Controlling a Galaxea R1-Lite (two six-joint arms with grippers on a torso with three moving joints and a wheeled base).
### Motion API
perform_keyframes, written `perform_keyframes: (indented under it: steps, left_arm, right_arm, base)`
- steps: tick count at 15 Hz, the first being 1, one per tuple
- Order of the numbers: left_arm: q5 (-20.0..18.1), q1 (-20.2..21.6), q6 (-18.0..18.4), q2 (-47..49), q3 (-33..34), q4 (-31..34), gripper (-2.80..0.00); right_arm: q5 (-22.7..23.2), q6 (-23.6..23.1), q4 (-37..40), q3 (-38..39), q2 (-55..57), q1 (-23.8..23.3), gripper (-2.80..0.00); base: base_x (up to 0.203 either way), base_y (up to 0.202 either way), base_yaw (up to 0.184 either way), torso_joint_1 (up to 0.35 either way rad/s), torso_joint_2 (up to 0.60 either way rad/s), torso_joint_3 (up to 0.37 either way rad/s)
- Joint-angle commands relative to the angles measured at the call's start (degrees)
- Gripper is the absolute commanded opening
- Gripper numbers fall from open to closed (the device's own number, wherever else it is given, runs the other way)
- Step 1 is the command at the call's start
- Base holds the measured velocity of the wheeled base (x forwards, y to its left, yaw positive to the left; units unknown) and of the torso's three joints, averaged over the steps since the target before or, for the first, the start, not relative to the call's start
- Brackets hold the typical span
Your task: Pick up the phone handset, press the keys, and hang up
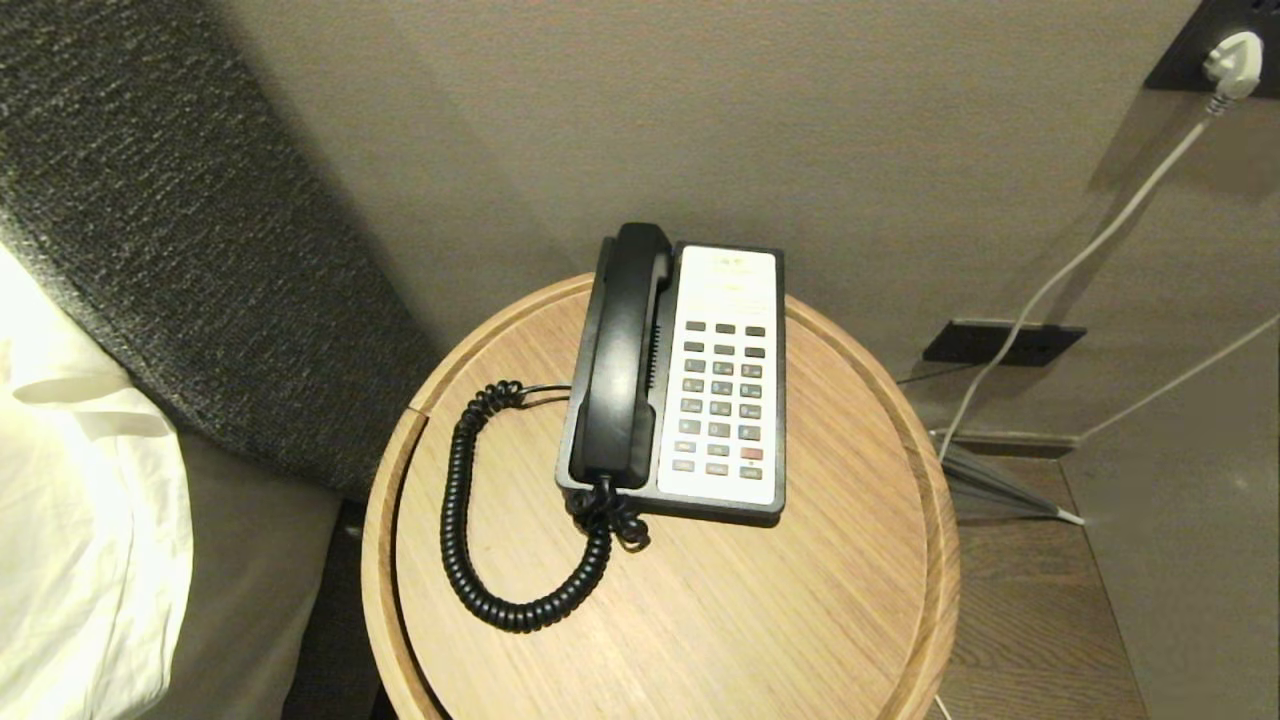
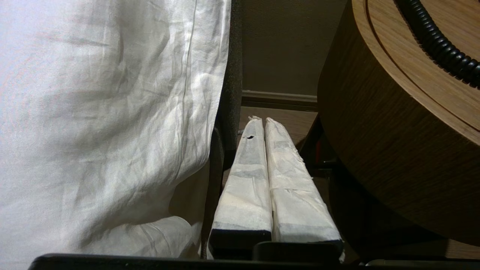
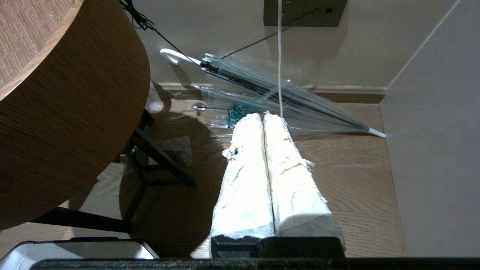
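Note:
The black phone handset (image 1: pixel 622 360) lies in the cradle on the left side of the black-and-cream phone base (image 1: pixel 728 300), whose grey keys (image 1: pixel 722 398) fill its lower half. A black coiled cord (image 1: pixel 470 540) loops from the handset's near end over the round wooden table (image 1: pixel 700 620). Neither arm shows in the head view. My left gripper (image 2: pixel 261 120) hangs shut and empty below the table's rim (image 2: pixel 378 123), beside the white bed sheet (image 2: pixel 105 123). My right gripper (image 3: pixel 263 115) is shut and empty too, low over the wooden floor beside the table's side (image 3: pixel 75 123).
A grey upholstered headboard (image 1: pixel 170 220) and white bedding (image 1: pixel 80 520) flank the table's left. To the right, a clear folded umbrella (image 3: pixel 285 101) lies on the floor by the wall, a white cable (image 1: pixel 1080 260) hangs from a wall socket, and dark table legs (image 3: pixel 157 157) stand underneath.

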State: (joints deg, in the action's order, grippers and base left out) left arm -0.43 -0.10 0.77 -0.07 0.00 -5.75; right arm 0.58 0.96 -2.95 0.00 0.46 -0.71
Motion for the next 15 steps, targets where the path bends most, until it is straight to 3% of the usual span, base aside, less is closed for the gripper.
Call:
perform_keyframes:
  steps: [1, 8, 15]
  left_arm:
    - [-0.01, 0.01, 0.02, 0.07, 2.29, -0.05, -2.80]
    - [0.17, 0.01, -0.77, 0.07, 2.29, -0.05, -2.80]
    - [0.34, 0.01, -1.30, 0.16, 2.29, 0.01, -2.80]
  right_arm:
    - [0.04, 0.01, -0.04, 1.14, 0.33, 0.00, -2.80]
    - [0.04, 0.01, -0.04, 1.14, 0.33, 0.00, -2.80]
    - [0.04, 0.01, -0.04, 1.14, 0.33, 0.00, -2.80]
  base:
    - [0.000, 0.000, 0.000, 0.000, 0.00, 0.000]
    - [0.000, 0.000, 0.000, 0.001, 0.00, 0.012]
    - [0.000, 0.000, 0.000, 0.002, 0.00, 0.178]
